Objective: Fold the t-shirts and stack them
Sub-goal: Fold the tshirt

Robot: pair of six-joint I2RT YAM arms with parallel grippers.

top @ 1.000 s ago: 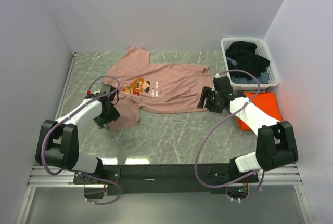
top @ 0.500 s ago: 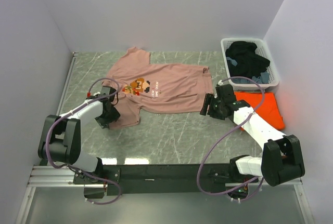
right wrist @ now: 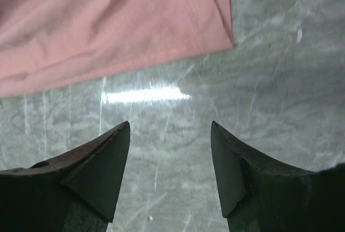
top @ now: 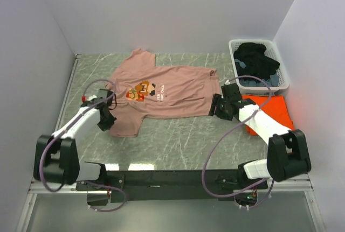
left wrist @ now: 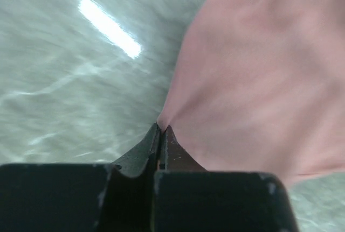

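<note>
The left jaws have just snapped shut. A moment ago they stood apart over the near-left flap of the dusty-pink tee (top: 167,89); now they are clenched on its edge. The left wrist view shows the cloth gathered to a point right where the two tips meet (left wrist: 232,81). From above, the left arm (top: 81,121) has also swung a little outward toward the left wall, and the flap has gone with it.

The right jaws have changed far less. They remain spread apart, grasping nothing. They hang over bare worktop (top: 178,135) just beside the tee's right hem corner (right wrist: 223,33), and that corner lies free ahead of them.

For the task, I judge that one side of the shirt is secured and the other is not yet. A two-arm fold probably cannot begin until the right side has its own grip. The pink tee is spread face up across the middle of the worktop, with its pixel graphic showing.

Counted:
- **T-shirts:** two. The pink one is spread out. The bright-orange tee (top: 275,108) lies flat at the right, partly under the right arm.
- **Laundry basket:** one white one (top: 233,43) in the far right corner, holding dark clothes (top: 256,57).
- **Arms:** two.
</note>
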